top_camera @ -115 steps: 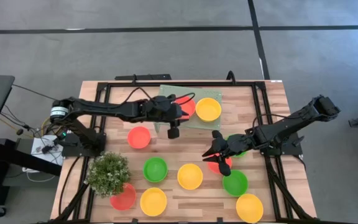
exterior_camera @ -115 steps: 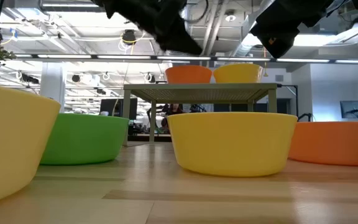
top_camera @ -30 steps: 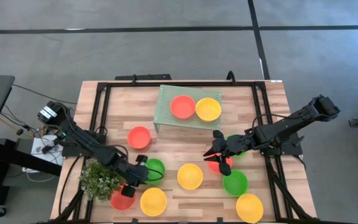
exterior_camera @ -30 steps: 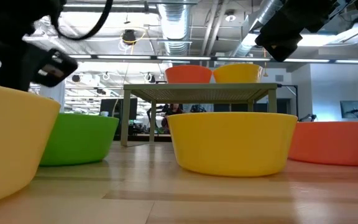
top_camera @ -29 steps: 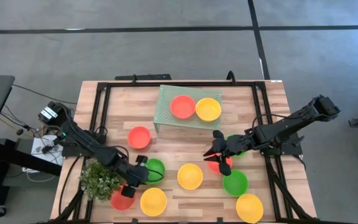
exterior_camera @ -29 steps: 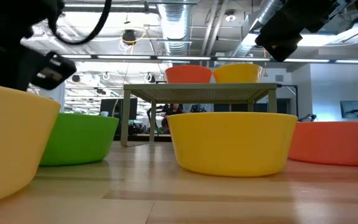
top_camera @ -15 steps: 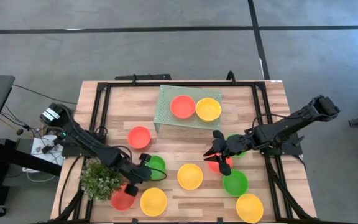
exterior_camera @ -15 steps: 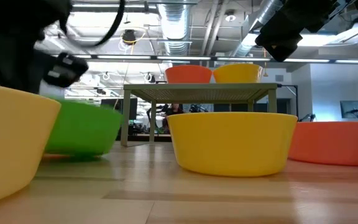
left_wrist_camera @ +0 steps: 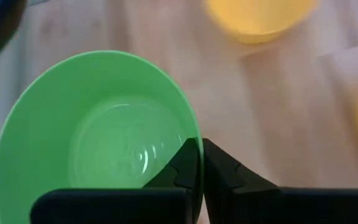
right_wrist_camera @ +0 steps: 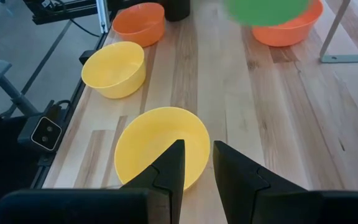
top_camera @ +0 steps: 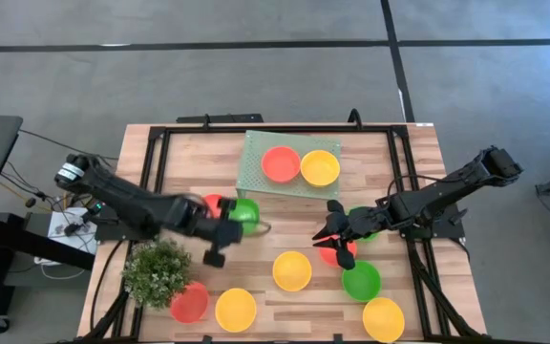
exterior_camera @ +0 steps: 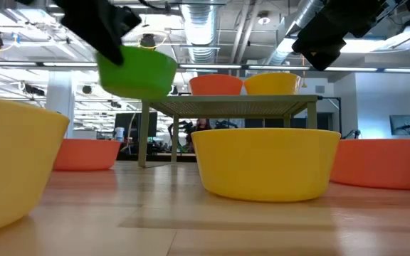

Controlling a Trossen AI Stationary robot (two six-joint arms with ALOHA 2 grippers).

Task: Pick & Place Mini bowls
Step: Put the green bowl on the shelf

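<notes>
While the left gripper [top_camera: 220,232] pinches the green bowl's [top_camera: 244,211] rim mid-air, rack [top_camera: 256,162] sits just beyond it; right gripper [top_camera: 335,232] waits w/ fingers slightly apart.

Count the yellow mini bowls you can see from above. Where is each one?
4. One yellow bowl sits on the rack beside a red one; one mid-table; one at the near edge by the plant; one at the near right corner. None looks hidden.

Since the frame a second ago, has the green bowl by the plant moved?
Yes. The left gripper, shut on the green bowl, has lifted it off the table, away from the plant and toward the rack.
</notes>
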